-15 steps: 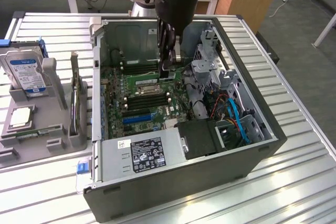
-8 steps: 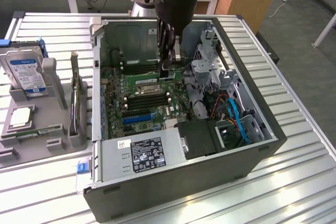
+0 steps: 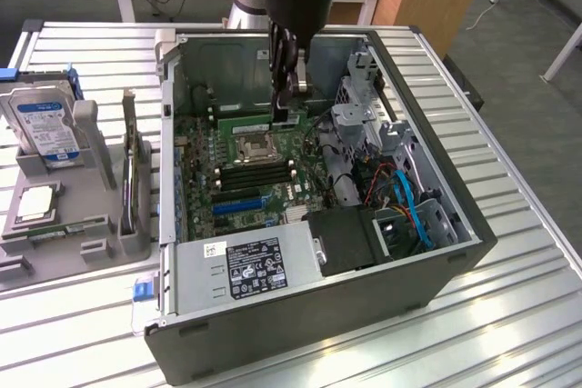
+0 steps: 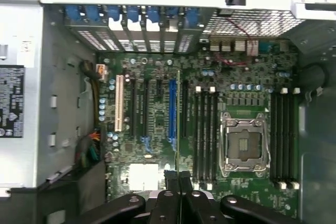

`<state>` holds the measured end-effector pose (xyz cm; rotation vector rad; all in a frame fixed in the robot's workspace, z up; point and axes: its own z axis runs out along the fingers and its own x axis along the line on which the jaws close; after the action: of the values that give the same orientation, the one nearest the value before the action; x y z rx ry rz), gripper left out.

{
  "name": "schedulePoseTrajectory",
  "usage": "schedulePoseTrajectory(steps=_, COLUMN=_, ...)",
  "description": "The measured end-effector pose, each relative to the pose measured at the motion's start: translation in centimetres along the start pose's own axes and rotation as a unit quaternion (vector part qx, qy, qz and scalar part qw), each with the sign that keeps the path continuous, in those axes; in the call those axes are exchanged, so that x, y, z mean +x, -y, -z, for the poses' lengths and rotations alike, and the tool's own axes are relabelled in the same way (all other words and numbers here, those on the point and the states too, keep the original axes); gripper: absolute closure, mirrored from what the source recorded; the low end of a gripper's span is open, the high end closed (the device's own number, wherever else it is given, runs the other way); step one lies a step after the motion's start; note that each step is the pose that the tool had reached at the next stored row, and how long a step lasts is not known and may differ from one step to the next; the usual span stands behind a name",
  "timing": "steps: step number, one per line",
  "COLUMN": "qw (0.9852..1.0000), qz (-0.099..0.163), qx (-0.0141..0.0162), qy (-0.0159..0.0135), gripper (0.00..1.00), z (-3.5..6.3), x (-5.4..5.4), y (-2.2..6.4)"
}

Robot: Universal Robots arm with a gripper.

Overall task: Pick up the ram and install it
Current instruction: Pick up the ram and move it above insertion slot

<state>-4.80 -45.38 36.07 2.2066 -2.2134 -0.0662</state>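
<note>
Above the motherboard (image 4: 157, 124), the claw (image 4: 178, 176), nearly closed, apparently pinches the ram (image 4: 178, 108) on edge.

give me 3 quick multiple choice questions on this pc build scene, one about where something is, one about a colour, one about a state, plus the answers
1. Where does the hard drive sit?
A) on the grey tray, to the exterior view's left of the computer case
B) inside the computer case
C) on the floor

2. What colour is the hard drive's label?
A) red
B) yellow
C) blue

3. How is the gripper?
A) open and empty
B) shut on the ram
C) shut on the hard drive

Answers:
1 A, the hard drive stands in the grey tray outside the case.
2 C, its top label is blue.
3 B, the fingers pinch the green ram above the motherboard.
</note>
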Motion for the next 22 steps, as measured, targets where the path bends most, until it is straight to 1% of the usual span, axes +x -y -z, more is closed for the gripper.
schedulePoseTrajectory(steps=6, qw=1.0, qz=0.0, qx=0.0, qy=0.0, gripper=0.88, z=-0.21, x=-1.4, y=0.0)
schedulePoseTrajectory(steps=22, qw=1.0, qz=0.0, qx=0.0, qy=0.0001, gripper=0.88, z=-0.64, x=-4.2, y=0.01)
